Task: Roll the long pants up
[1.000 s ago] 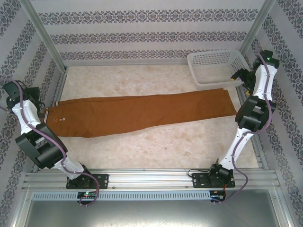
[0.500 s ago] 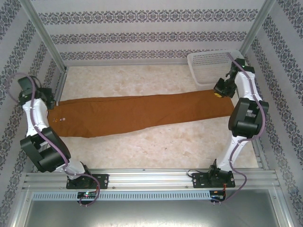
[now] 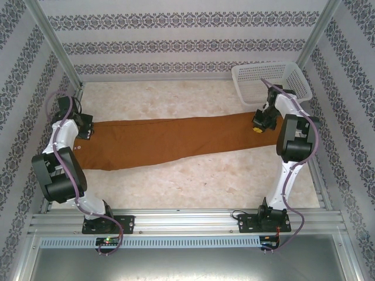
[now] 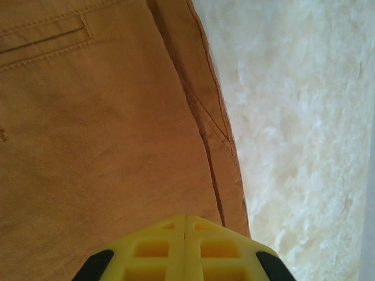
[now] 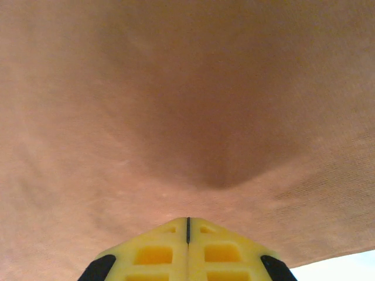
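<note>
The long pants (image 3: 170,139) lie flat and stretched across the table, rust-brown, with the waist end at the left and the leg ends at the right. My left gripper (image 3: 87,130) hangs over the waist end, fingers shut with nothing between them. In the left wrist view the shut gripper (image 4: 185,218) points at the pants (image 4: 105,129) near a pocket seam and their far edge. My right gripper (image 3: 258,129) is low over the leg ends, also shut. In the right wrist view its shut gripper (image 5: 187,220) is just above the pants (image 5: 176,88), where a dark shadow lies.
A white perforated basket (image 3: 270,81) stands at the back right, just behind the right gripper. Pale marble table (image 3: 176,175) lies in front of and behind the pants. Patterned walls and metal frame posts close in the sides.
Both arms have swung inward from the side walls. The left gripper now hangs over the waist end and the right gripper over the leg ends. The pants have not moved.
</note>
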Controlling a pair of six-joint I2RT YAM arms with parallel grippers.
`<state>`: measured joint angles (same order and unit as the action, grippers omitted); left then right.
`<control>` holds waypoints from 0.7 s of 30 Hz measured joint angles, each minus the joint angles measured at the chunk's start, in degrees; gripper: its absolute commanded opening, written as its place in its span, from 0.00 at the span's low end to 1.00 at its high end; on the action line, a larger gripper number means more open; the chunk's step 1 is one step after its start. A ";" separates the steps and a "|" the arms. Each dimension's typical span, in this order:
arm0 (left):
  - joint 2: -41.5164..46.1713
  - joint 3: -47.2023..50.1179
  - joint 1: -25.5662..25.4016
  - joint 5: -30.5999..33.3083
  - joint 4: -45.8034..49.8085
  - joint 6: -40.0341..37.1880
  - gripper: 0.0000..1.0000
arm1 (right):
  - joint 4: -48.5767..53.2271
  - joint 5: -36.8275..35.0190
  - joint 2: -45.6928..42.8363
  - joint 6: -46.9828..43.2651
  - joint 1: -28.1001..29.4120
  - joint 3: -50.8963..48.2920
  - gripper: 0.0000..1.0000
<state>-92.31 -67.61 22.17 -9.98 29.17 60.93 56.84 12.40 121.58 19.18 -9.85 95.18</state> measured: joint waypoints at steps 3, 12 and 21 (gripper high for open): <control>-1.01 0.00 -0.50 -0.04 -0.04 -0.63 0.00 | -0.50 -1.31 -0.02 0.07 0.02 -3.23 0.00; -3.28 -2.03 -0.85 -0.70 0.76 -3.04 0.00 | -4.02 -4.59 -2.71 0.13 1.38 -9.60 0.00; -3.28 -3.43 -0.85 -1.77 2.16 -5.31 0.00 | -5.03 -9.97 -8.22 0.26 2.71 -17.73 0.00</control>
<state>-95.59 -71.05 21.32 -11.75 31.33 55.61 51.81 2.44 113.36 19.44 -7.14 77.45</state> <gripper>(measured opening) 0.049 0.063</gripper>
